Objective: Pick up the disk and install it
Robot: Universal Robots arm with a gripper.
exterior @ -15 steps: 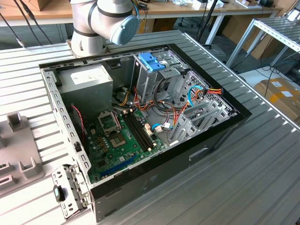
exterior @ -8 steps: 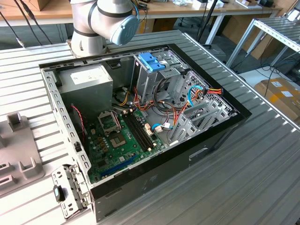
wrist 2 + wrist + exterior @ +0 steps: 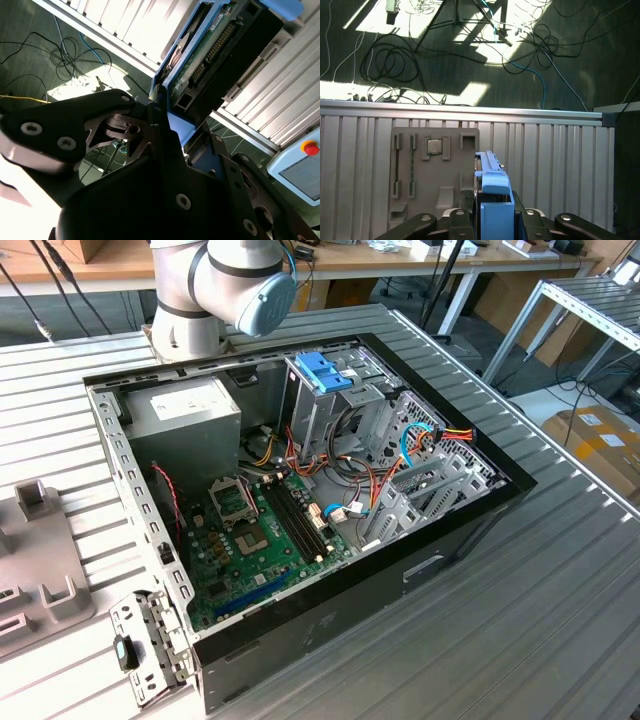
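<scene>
So the gripper (image 3: 493, 209) has the disk (image 3: 493, 186). In the first wrist view the black fingers (image 3: 468, 209) are clamped on both sides of its bright blue carrier, with the blue end tab sticking out past them. The second wrist view shows the disk (image 3: 215, 50) from its underside: green circuit board, a dark connector edge and the blue frame around it, pinched in the same grip. It's up in the air, not in the machine.

Behind the disk in the first wrist view there's the ribbed metal tabletop (image 3: 560, 170) with a grey fixture tray (image 3: 405, 165) on it. The tray has a square chip (image 3: 434, 146) sitting in one pocket. Past the tabletop's edge the floor is a mess of black cables (image 3: 395, 60) in patches of sunlight.

In the exterior view the open computer case (image 3: 420, 565) lies on its side in the middle of the tabletop (image 3: 520, 640). Taking the case as the clock:
- The green motherboard (image 3: 255, 535) fills the 7 o'clock part.
- The grey power supply (image 3: 185, 410) is in the 11 o'clock corner.
- The tall metal drive cage (image 3: 320, 415) with its light-blue bracket (image 3: 325, 370) stands toward 12 o'clock.
- A bundle of coloured wires (image 3: 435, 435) runs at about 2 o'clock.

Outside the case, the tray (image 3: 40, 570) is at 9 o'clock, and the arm's base (image 3: 215, 285) is farthest back, at 11 o'clock.
</scene>
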